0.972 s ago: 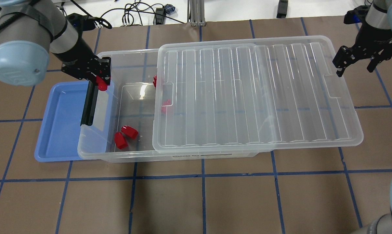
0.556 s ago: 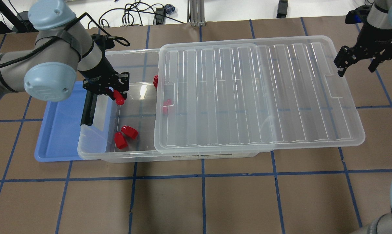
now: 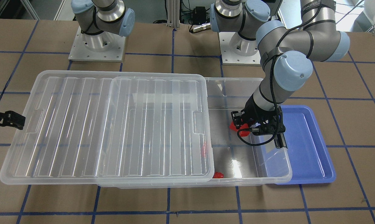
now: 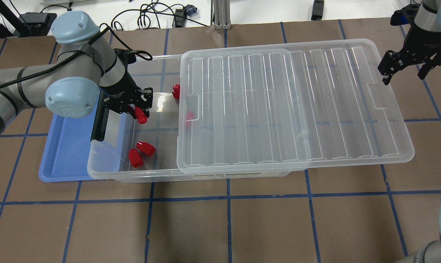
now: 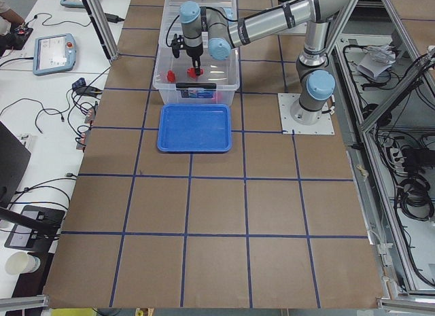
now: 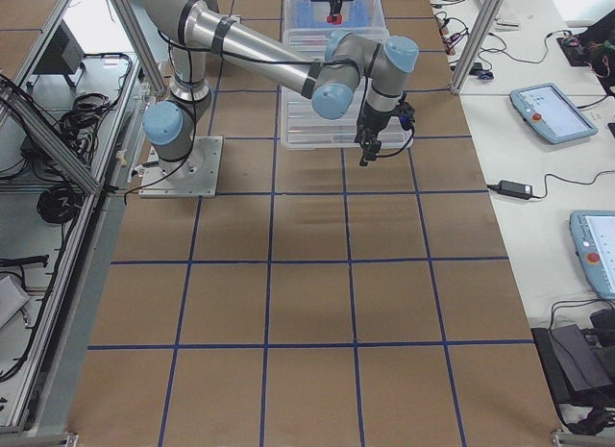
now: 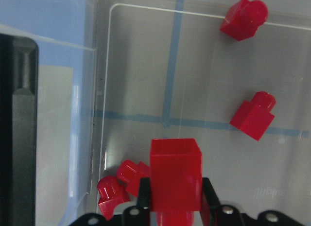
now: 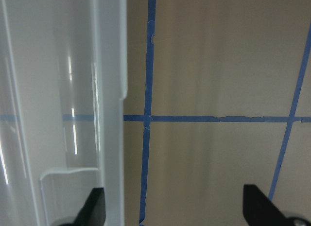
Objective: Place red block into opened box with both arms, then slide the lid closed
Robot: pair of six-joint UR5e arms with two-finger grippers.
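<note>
My left gripper (image 4: 138, 112) is shut on a red block (image 4: 142, 118) and holds it above the uncovered left end of the clear box (image 4: 107, 174). In the left wrist view the red block (image 7: 175, 180) sits between the fingers, stud away from the camera, over the box floor. The ribbed clear lid (image 4: 293, 106) lies on the box, shifted right and overhanging its right end. My right gripper (image 4: 404, 77) hangs open at the lid's right short edge; in the right wrist view the lid (image 8: 58, 114) runs beside one fingertip (image 8: 95, 206).
Several loose red blocks (image 4: 146, 148) lie on the box floor, one (image 4: 188, 116) partly under the lid's edge. A shallow blue tray (image 4: 67, 146) sits at the box's left end, under its black bar (image 4: 98, 124). Brown table with blue tape lines surrounds everything.
My left gripper lowered the red block at the box's open left end. The lid shifted slightly to the right, and the right gripper edged right.
</note>
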